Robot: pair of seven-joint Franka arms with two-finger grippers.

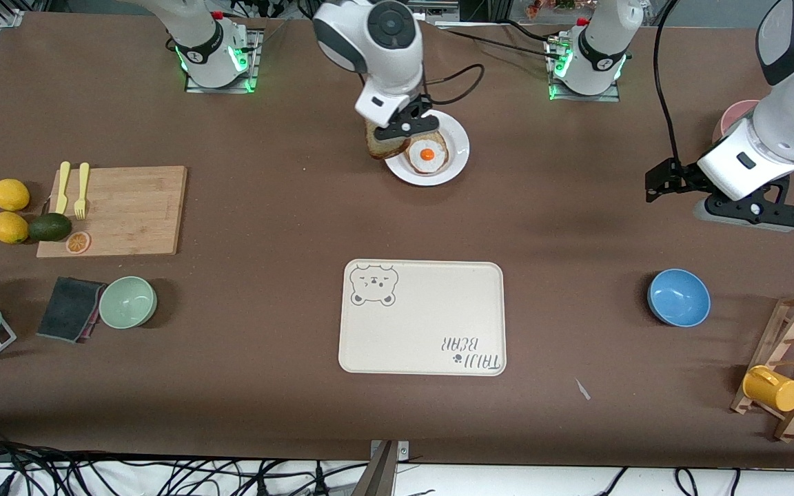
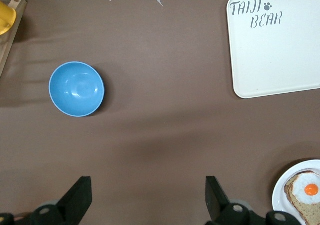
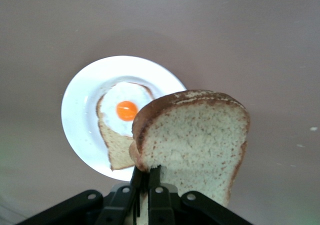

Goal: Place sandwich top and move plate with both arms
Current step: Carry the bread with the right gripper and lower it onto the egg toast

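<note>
Bread, sandwich top: pinched by its edge in the right gripper, aloft over the plate rim, upper centre of the front view; not yet laid on the egg slice. Plate not yet moved. Left gripper: fingers spread wide, empty, waiting at the frame's right edge, above the blue bowl.

Front cam high, faces both bases. Wrist cams look down at table; all three share plate with egg slice.

Open tabletop between plate and tray, blue bowl aside (toward left arm's end)
</note>
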